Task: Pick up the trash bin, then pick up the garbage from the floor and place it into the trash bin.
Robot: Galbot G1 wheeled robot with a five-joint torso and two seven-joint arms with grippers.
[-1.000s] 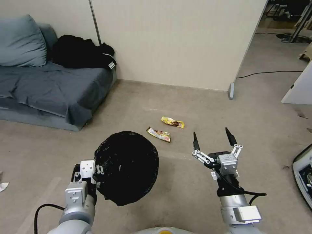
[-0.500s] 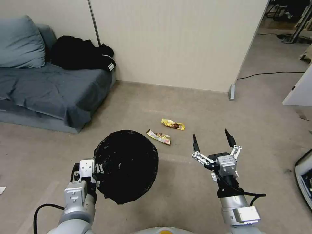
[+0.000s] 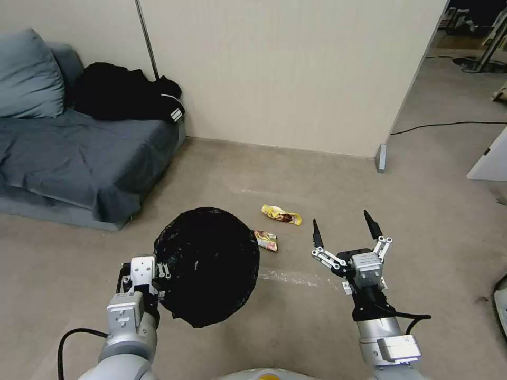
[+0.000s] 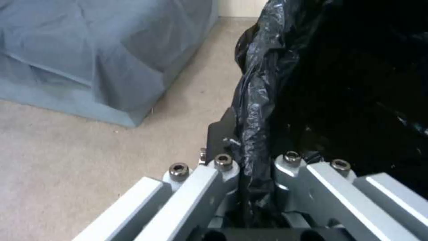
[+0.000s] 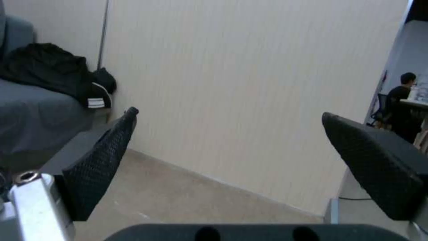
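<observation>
Head view: yellow wrapper (image 3: 281,214) lies ahead-left of wide-open right gripper (image 3: 343,230), long axis crosswise; left gripper (image 3: 158,274) clamps trash bin (image 3: 208,264) rim

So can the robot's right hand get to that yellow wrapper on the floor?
Probably yes. The right gripper is open and empty, and bare floor lies between it and the yellow wrapper. It is held up, so it would need to reach down.

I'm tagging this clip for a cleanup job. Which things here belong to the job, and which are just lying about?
Job: trash bin held by left gripper; two snack wrappers on the floor; right gripper, open.

Lying about: sofa, pillow, black jacket, cable.
</observation>
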